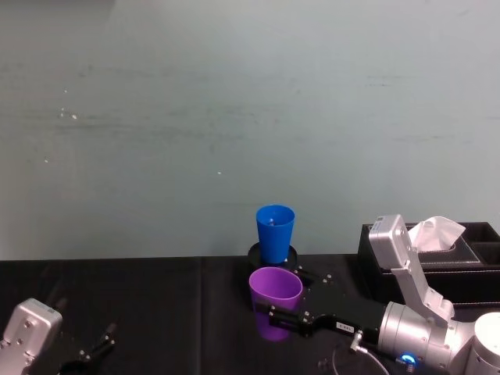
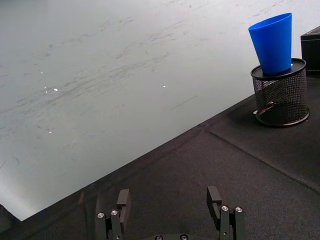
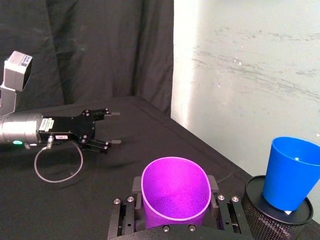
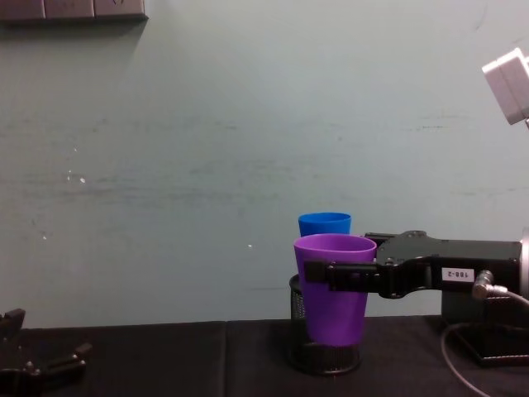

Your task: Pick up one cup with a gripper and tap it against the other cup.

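Right gripper [image 4: 331, 275], the long black claw with the white number label, is clamped on the purple cup [image 4: 335, 310], one finger on each side of the wall just below the rim; the right wrist view shows both fingers flat against the plastic. Landmark: black wire-mesh pen holder [image 2: 280, 97] on the black cloth [image 1: 156, 312]. Purple cup is upright, mouth up, on the robot's side of the holder and just in front of it, partly covering it in the chest view. Cup base seems to hang clear of the cloth, since it sits higher than the holder's foot, but dark on dark makes that hard to confirm. Blue cup [image 1: 275, 233] stands upright with its base resting on the upturned holder's flat, closed end and all of its body rising above the mesh. Blue rim shows just above and behind the purple rim in the chest view. The two cups are near each other but apart; the right wrist view shows a gap between them. Left gripper [image 2: 167, 195] sits low over the cloth, well to the holder's left, fingers spread with nothing between them. Black tissue box [image 1: 469, 266] lies to the holder's right, a white tissue sticking up from it. Pale green wall [image 1: 234, 117] rises behind the holder.
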